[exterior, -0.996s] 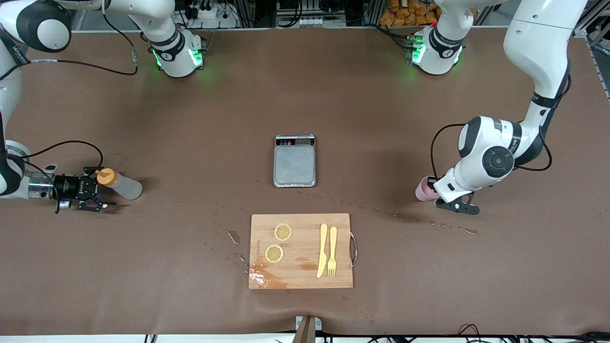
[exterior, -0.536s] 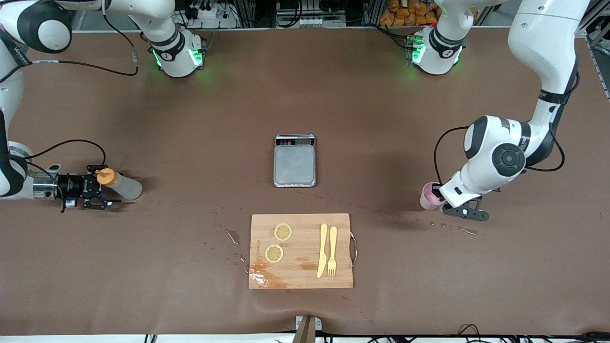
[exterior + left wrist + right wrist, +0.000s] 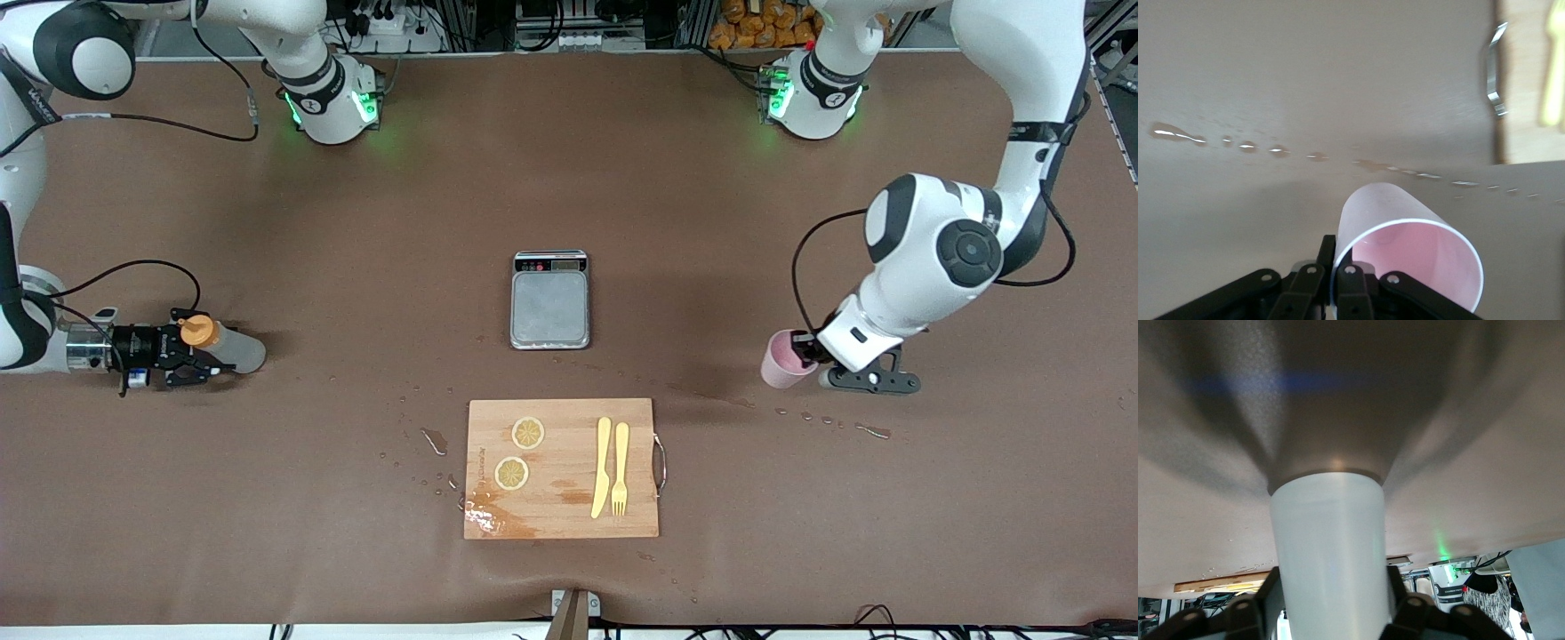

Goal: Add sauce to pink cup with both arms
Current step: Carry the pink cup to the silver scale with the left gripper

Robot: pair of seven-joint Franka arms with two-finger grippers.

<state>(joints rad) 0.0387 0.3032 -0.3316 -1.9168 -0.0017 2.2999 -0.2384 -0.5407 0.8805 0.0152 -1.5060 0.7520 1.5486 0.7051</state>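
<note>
Left claw (image 3: 807, 351): clamped on the rim of the pink cup (image 3: 781, 360), one finger inside, one outside; the cup is tilted and well clear of the worktop (image 3: 356, 222), toward the left arm's end.
Pink cup, left wrist view (image 3: 1408, 250): mouth open to the camera, nothing inside.
Right claw (image 3: 197, 356): low at the right arm's end, fingers either side of the sauce bottle (image 3: 227, 345) below its orange cap (image 3: 198, 332); whether they press it I cannot tell.
Sauce bottle: stands on the worktop.
Middle: grey scale (image 3: 550, 300); nearer the front camera, a wooden cutting board (image 3: 562, 468) with two lemon slices (image 3: 528, 433), a yellow knife (image 3: 602, 467) and fork (image 3: 620, 468).
Worktop: scattered droplets (image 3: 831, 421).
</note>
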